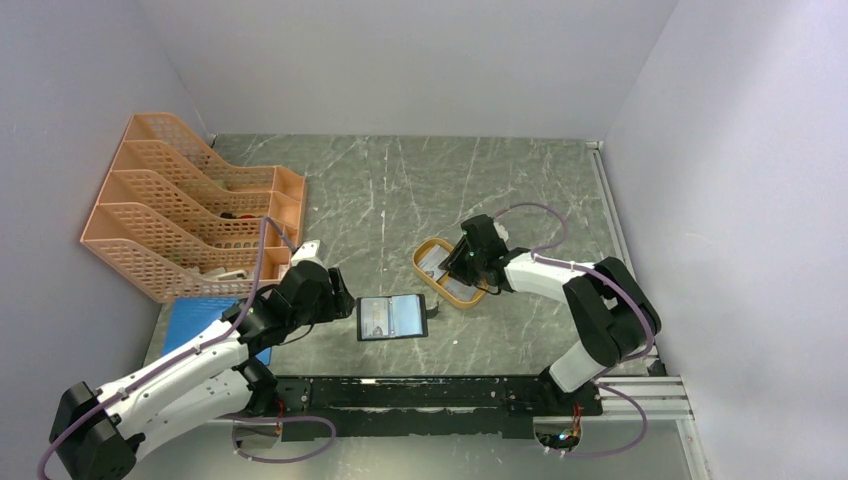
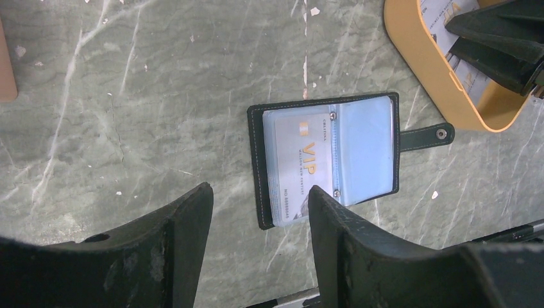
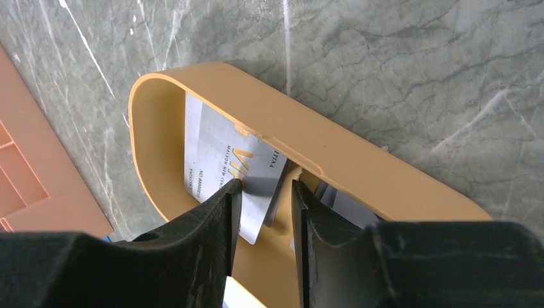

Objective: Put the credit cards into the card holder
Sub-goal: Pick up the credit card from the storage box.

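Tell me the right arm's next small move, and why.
Probably close the right claw on the top credit card and lift it. Its fingers stand apart on either side of that card's edge inside the orange tray, gripping nothing yet, while the card holder lies open on the table with one pocket apparently free.

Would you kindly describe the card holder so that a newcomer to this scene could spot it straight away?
On the grey marble table, look at the front middle, between the left gripper and the orange oval tray. The card holder lies open there: the only black bifold, with bluish clear pockets, a VIP card in one, and a snap tab.
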